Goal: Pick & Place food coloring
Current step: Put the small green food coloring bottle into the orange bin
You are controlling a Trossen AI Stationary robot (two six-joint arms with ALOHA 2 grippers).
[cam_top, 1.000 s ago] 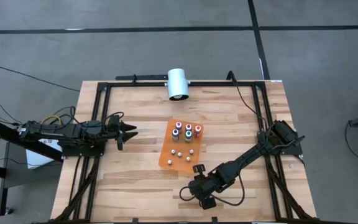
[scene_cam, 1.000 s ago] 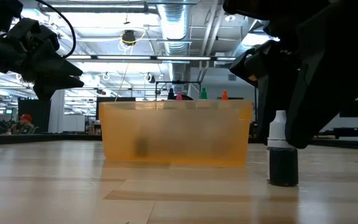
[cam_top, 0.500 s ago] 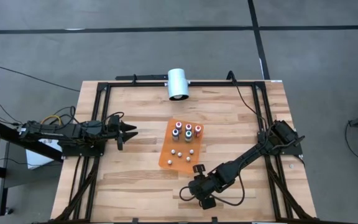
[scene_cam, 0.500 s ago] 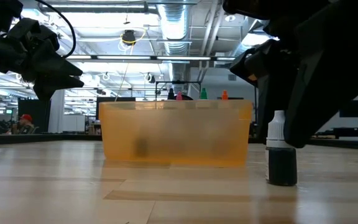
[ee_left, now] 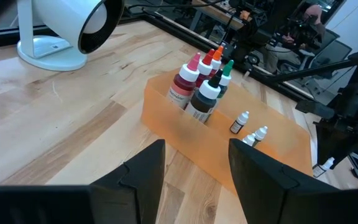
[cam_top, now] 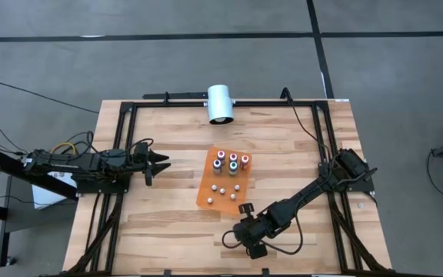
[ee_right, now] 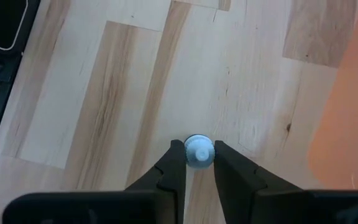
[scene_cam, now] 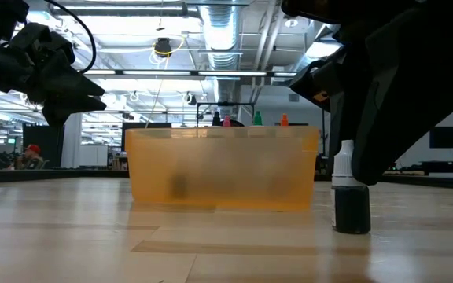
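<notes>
My right pincer (scene_cam: 351, 161) grips a small dark bottle (scene_cam: 351, 206) by its white cap; it stands on the worktop (scene_cam: 171, 244) beside the orange tub (scene_cam: 222, 169). My left pincer (scene_cam: 93, 93) hangs above.

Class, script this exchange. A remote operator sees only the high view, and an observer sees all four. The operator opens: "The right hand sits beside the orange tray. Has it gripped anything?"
Observer: Yes. In the right wrist view, the right hand is shut on the white cap of a bottle.
Operator: Is it lifted?
Observer: It seems not. The low view shows the bottle upright, dark-bodied, its base apparently on the table, outside the orange tray.
Operator: And the left hand?
Observer: In the left wrist view, the left hand is open and empty, facing the tray.
</notes>
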